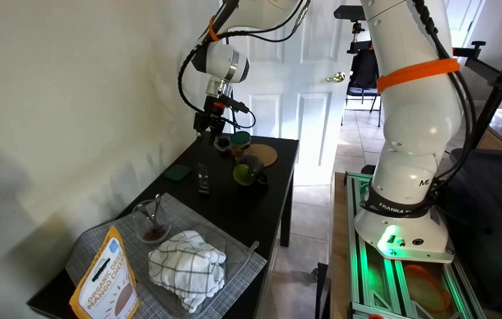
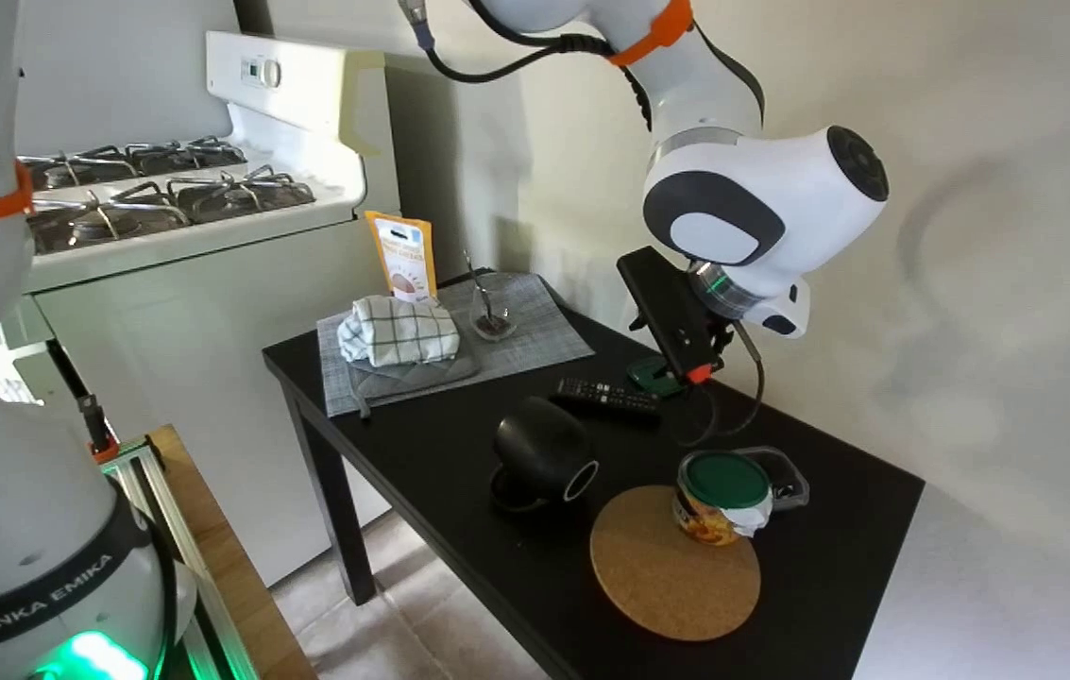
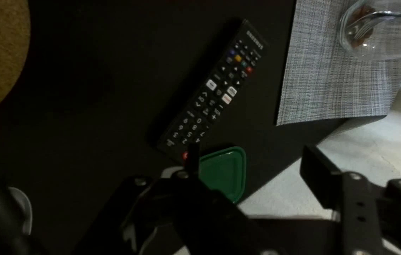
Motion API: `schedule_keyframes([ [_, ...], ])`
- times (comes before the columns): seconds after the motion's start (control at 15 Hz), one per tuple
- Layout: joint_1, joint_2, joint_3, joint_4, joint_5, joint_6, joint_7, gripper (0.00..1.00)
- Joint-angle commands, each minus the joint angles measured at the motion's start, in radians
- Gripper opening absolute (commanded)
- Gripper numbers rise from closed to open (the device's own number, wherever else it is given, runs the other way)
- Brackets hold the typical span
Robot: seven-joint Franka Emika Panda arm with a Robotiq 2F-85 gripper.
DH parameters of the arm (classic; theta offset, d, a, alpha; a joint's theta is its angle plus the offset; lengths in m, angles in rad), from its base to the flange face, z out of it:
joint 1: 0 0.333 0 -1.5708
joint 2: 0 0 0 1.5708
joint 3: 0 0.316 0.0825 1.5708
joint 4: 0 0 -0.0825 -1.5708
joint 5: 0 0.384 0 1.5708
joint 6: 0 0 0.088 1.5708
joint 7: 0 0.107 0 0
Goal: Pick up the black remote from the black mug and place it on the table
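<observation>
The black remote [image 1: 203,178] lies flat on the glossy black table [image 1: 228,212], apart from the mug; it also shows [image 2: 602,397] and, buttons up, in the wrist view [image 3: 214,92]. The black mug [image 2: 544,449] lies on its side on the table; its green inside shows in an exterior view [image 1: 244,174]. I cannot make out the mug in the wrist view. My gripper [image 3: 251,161] is open with nothing between its fingers. It hangs above the table near the wall, and one finger overlaps the remote's red-button end in the wrist view.
A green square lid [image 3: 225,171] lies beside the remote. A green-lidded tub [image 2: 728,491], a cork board [image 2: 667,576] and a clear container [image 2: 780,477] stand near the mug. A grey mat [image 1: 171,204] holds a glass, a checked cloth and a pouch. A wall borders the table.
</observation>
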Motion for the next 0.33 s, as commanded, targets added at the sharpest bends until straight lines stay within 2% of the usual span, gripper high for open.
schedule_keyframes([
  [0.0,0.013,-0.043,-0.025,-0.033,-0.029,0.005,0.032,1.00],
  [0.2,-0.004,-0.085,-0.038,-0.039,-0.064,-0.022,-0.020,1.00],
  [0.27,-0.001,-0.031,-0.027,0.002,-0.036,-0.006,0.002,1.00],
])
